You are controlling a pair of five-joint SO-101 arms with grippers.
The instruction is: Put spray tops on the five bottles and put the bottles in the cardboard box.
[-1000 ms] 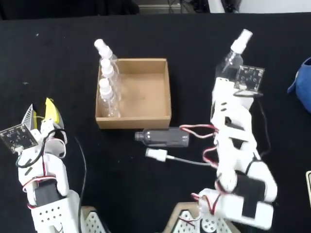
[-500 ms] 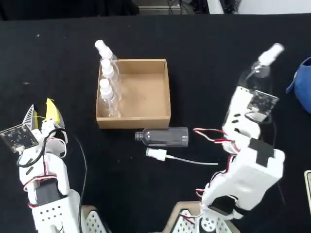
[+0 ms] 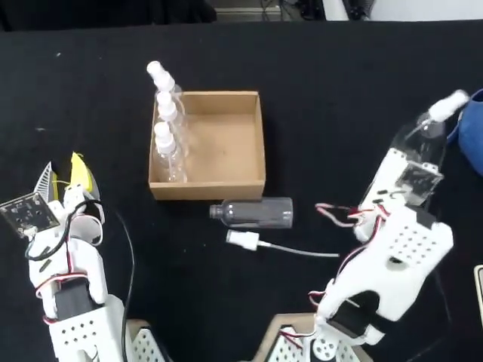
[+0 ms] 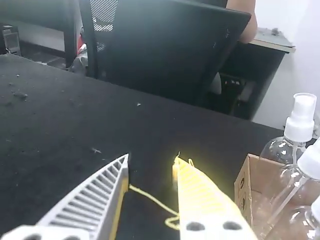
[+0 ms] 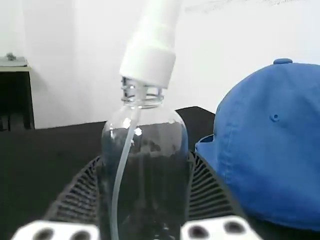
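The right gripper [image 5: 144, 167], pinching a topped bottle [image 3: 425, 130] at far right, likely needed the box [image 3: 207, 188] next; the left gripper [image 4: 150, 160] was empty.

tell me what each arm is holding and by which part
The right gripper holds a spray-topped bottle by its clear body, fingers on both sides. The left gripper holds nothing.
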